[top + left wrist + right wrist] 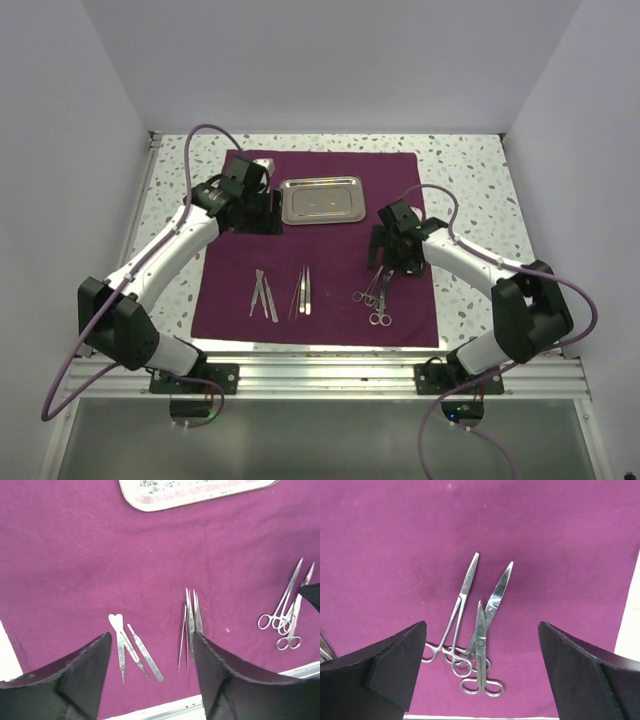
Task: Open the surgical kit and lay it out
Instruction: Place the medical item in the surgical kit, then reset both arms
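Note:
The surgical kit lies unfolded: a maroon cloth point(320, 250) is spread flat with a shiny steel tray point(322, 200) at its far middle. Near the front lie flat scalpel-type handles point(132, 652), thin tweezers point(191, 625) and a crossed pile of scissors and forceps point(481, 645). My left gripper point(151, 636) hovers open over the cloth's far left, beside the tray, with nothing between its fingers. My right gripper point(482, 625) hangs open just above the scissors pile, apart from it.
White speckled tabletop point(470, 180) borders the cloth on the right and far side. A metal rail point(330, 365) runs along the near edge just below the cloth. White walls enclose the table.

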